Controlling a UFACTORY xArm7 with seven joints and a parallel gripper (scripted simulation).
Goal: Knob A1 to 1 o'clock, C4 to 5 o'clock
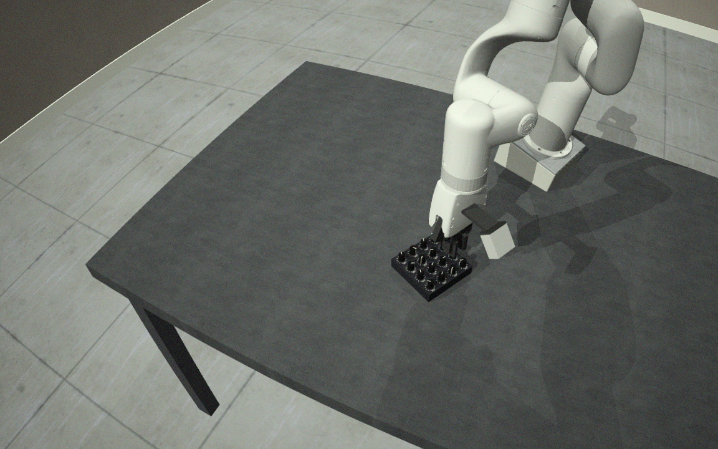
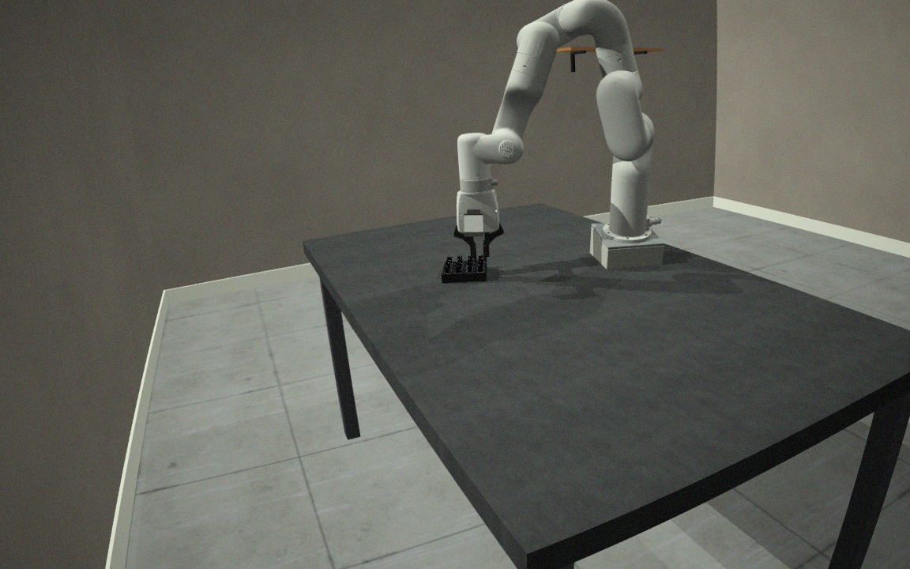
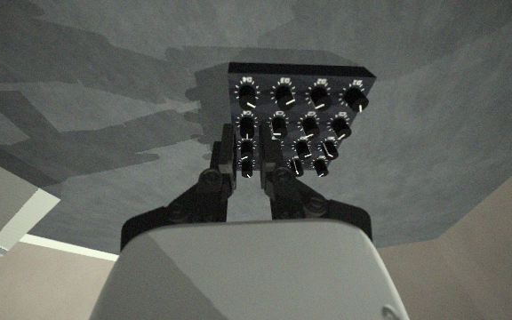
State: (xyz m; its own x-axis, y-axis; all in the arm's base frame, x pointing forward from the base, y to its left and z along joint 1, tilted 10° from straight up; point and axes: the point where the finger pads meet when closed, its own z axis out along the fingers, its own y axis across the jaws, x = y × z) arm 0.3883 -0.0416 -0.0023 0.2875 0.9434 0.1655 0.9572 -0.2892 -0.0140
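The black knob box [image 1: 427, 267] stands flat on the dark table and also shows in the exterior view [image 2: 464, 269]. In the wrist view the knob box [image 3: 300, 124] shows four rows of black knobs with white lines; the printed names are too blurred to read. My gripper [image 1: 450, 244] points straight down, low over the box edge nearest the arm's base [image 1: 540, 161]. In the wrist view its fingers stand a narrow gap apart on either side of the left column. The nearest knob [image 3: 247, 169] shows in the gap. The right finger hides two knobs of the second column. I cannot tell whether the fingers touch a knob.
The arm's base block [image 2: 624, 243] stands on the table behind the box. The table's left edge [image 1: 194, 161] is well away from the box. The arm's shadow falls across the table to the right of the box.
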